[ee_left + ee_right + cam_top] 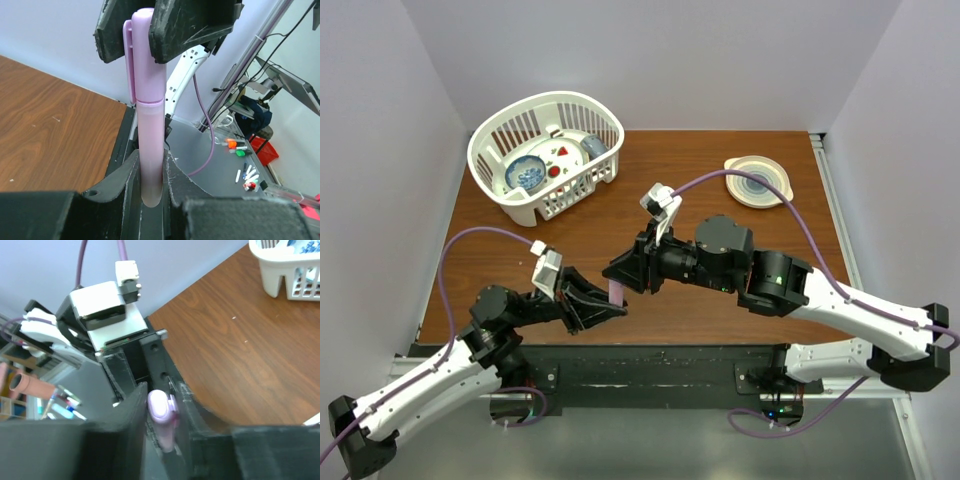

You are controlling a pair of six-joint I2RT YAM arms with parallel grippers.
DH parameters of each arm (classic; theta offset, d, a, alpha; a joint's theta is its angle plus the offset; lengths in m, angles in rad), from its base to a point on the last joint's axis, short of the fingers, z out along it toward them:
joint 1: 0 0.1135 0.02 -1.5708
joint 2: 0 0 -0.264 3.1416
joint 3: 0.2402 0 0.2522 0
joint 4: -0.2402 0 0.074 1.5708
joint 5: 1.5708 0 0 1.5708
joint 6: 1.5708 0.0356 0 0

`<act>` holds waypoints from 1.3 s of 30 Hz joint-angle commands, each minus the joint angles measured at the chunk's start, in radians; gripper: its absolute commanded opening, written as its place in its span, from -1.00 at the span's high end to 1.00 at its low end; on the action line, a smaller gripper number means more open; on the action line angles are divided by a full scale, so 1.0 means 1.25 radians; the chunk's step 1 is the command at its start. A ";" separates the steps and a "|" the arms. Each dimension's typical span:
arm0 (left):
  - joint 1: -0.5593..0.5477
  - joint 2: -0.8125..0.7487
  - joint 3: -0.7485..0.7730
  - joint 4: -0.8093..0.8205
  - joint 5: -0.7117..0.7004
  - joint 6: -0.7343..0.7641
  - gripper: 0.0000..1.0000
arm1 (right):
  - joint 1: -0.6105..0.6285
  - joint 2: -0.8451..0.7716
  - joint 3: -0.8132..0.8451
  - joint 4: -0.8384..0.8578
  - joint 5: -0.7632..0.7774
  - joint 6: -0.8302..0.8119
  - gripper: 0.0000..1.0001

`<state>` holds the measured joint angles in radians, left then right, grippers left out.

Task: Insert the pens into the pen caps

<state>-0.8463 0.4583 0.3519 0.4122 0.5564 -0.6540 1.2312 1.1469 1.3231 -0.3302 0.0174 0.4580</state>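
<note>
A lilac pen (150, 145) stands upright between the two arms, high over the table's near edge (617, 293). My left gripper (151, 160) is shut on the lower barrel, which sits between its fingertips. A lilac pen cap (147, 60) with a clip sits on the pen's top, a seam marking where it meets the barrel. My right gripper (161, 407) comes from the opposite side, and its black fingers (190, 25) press on both sides of the cap (160, 405). In the top view the right gripper (620, 278) meets the left gripper (605, 310) tip to tip.
A white slatted basket (472, 160) with dishes stands at the back left, its corner also in the right wrist view (280, 265). A pale bowl (757, 181) sits at the back right. Purple cables arch over both arms.
</note>
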 commanded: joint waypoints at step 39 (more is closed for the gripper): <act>0.036 0.161 0.217 0.132 -0.077 0.081 1.00 | 0.005 -0.098 -0.473 0.100 -0.450 0.051 1.00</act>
<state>-0.8600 0.6518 0.4248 0.2043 0.7048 -0.5522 1.1641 0.9798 0.7967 0.1558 -0.1848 0.4808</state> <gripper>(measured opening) 0.214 0.251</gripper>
